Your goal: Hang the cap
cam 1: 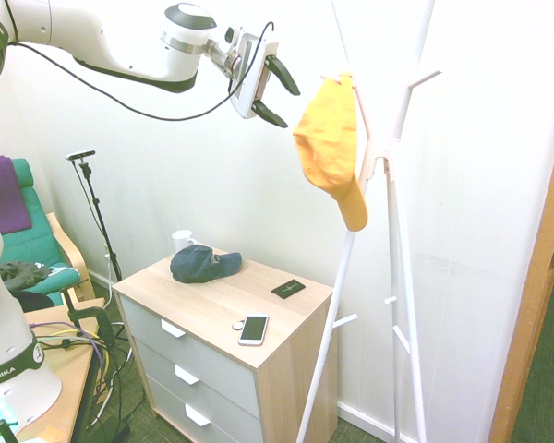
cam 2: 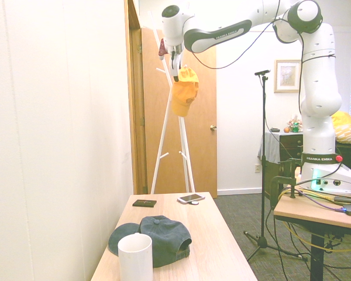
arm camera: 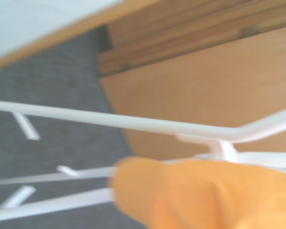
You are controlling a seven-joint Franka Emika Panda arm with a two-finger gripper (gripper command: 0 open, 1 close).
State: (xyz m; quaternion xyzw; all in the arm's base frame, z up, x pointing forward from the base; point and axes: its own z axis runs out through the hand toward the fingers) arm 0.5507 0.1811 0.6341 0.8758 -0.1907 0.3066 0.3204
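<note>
The yellow-orange cap (cam 1: 334, 148) hangs from an upper peg of the white coat stand (cam 1: 391, 175), brim pointing down. My gripper (cam 1: 289, 100) is open just left of the cap, apart from it, with nothing between its fingers. From the other side, the cap (cam 2: 184, 93) hangs on the coat stand (cam 2: 164, 146) right below my gripper (cam 2: 175, 69). In the wrist view the cap (arm camera: 205, 195) fills the lower part, blurred, in front of the stand's white poles (arm camera: 133, 124).
A wooden dresser (cam 1: 223, 318) stands below, bearing a dark navy cap (cam 1: 203, 263), a white mug (cam 1: 183, 240), a phone (cam 1: 253, 329) and a small black item (cam 1: 288, 289). A wooden door (cam 2: 190, 134) is behind the stand. A green chair (cam 1: 37, 245) sits at left.
</note>
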